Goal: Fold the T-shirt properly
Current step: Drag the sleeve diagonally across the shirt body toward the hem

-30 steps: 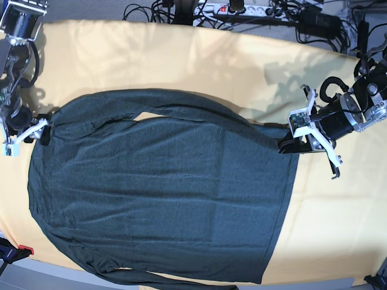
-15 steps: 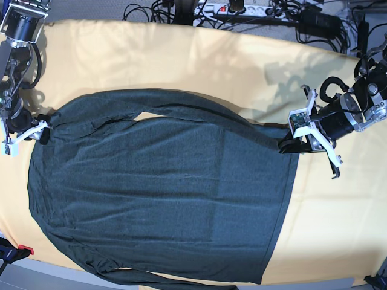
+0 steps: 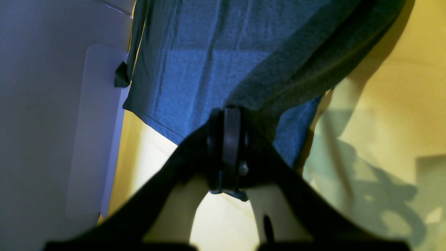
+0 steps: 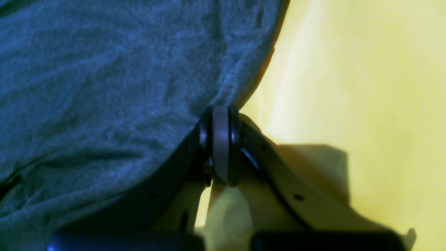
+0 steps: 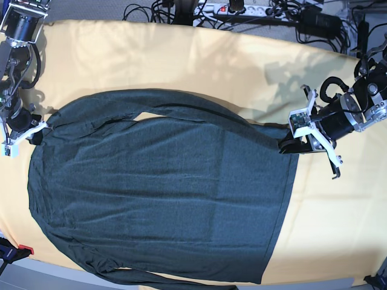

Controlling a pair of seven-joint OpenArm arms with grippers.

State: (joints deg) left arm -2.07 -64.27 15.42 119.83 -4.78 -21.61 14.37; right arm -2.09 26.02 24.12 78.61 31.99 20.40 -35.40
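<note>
I have the T-shirt (image 5: 160, 187) lying spread flat across the yellow tablecloth (image 5: 181, 57), its hem toward the right of the base view and its shoulders toward the left. One long sleeve runs along the top edge of the body, the other along the bottom edge near the table's front.

My left gripper (image 5: 289, 145) sits at the upper hem corner, on the right side of the base view. From its wrist camera I see the two dark fingers (image 3: 226, 139) pressed together with the dark fabric bunched between them, where the sleeve end meets the hem corner, so it is pinching the shirt there.

My right gripper (image 5: 37, 134) is at the shoulder end, on the left side of the base view. Its wrist camera shows the fingers (image 4: 220, 139) brought together right at the edge of the cloth, with the fabric edge drawn into them; I take it as clamped on the shirt's edge.

Cables and a power strip (image 5: 233, 8) lie beyond the far edge of the table. I cannot read any writing or brand on the shirt or the grippers.
</note>
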